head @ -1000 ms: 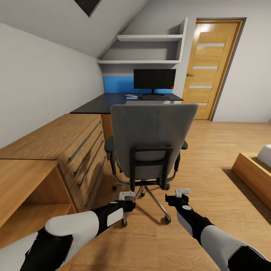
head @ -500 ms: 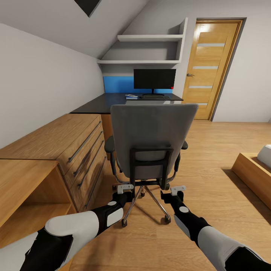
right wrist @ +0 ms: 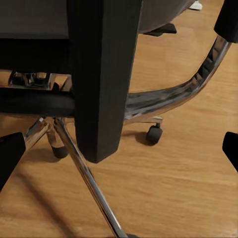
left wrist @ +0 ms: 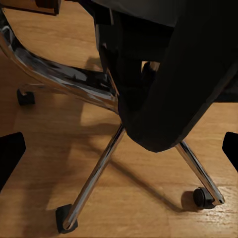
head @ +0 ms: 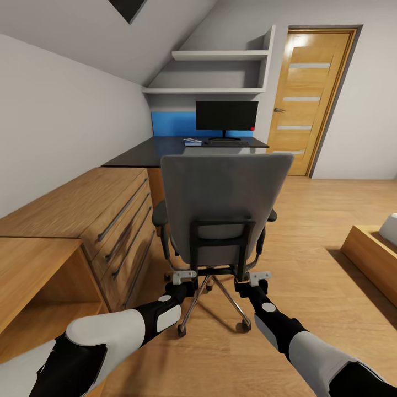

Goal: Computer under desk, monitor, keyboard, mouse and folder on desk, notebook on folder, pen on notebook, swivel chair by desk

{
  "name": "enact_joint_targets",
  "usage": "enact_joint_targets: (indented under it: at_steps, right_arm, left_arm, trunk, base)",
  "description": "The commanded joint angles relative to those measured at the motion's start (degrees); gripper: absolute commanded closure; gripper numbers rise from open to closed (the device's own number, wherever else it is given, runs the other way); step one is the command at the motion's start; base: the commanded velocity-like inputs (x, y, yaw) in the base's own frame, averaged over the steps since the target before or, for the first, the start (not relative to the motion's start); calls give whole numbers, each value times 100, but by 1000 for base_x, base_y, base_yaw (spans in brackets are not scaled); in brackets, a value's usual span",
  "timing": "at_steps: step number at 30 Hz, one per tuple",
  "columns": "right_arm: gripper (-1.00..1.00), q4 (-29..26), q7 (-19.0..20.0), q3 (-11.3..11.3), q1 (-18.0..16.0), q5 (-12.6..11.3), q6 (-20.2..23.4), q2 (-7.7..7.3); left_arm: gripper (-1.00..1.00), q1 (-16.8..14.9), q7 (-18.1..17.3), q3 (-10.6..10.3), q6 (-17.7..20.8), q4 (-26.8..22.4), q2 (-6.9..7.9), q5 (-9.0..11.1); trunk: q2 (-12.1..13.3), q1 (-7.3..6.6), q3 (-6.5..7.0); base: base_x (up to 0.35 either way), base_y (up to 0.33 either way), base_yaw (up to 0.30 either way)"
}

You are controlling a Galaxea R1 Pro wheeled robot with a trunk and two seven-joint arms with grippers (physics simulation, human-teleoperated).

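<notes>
facing swivel chair (head: 223, 207), short of table (head: 165, 149); monitor (head: 226, 115) on table. left end effector (head: 183, 277) and right end effector (head: 258, 278) released, empty. chair placement pending; folder unseen.

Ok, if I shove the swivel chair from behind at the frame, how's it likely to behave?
The swivel chair stands on casters on smooth wood floor, so it should roll easily. A push from one tool alone would probably spin it; left tool and right tool both sit low by the back frame. Its tall backrest could tip if pushed high.
</notes>
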Motion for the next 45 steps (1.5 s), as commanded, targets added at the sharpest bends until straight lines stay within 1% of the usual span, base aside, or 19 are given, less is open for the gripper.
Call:
enact_joint_targets:
  at_steps: [1,21,31,45]
  right_arm:
    - [-100,-3,-31,50,-4,-43,-14,-4]
    - [-100,-3,-31,56,-3,-52,-15,-3]
    - [-100,-3,-31,51,-1,-52,-15,-6]
    - [-100,-3,-31,51,-2,-52,-15,-11]
  left_arm:
    - [-100,-7,37,-48,-27,-13,0,31]
    - [-100,-7,46,-43,-28,-13,0,38]
    - [-100,-7,46,-44,-46,-13,0,35]
    - [-100,-7,54,-47,-77,-13,0,39]
  trunk:
    - [-2,1,-6]
    - [-2,1,-6]
    - [-2,1,6]
    - [-2,1,7]
  base:
    - [111,0,0]
    - [126,0,-7]
    - [13,0,-179]
    - [291,18,-122]
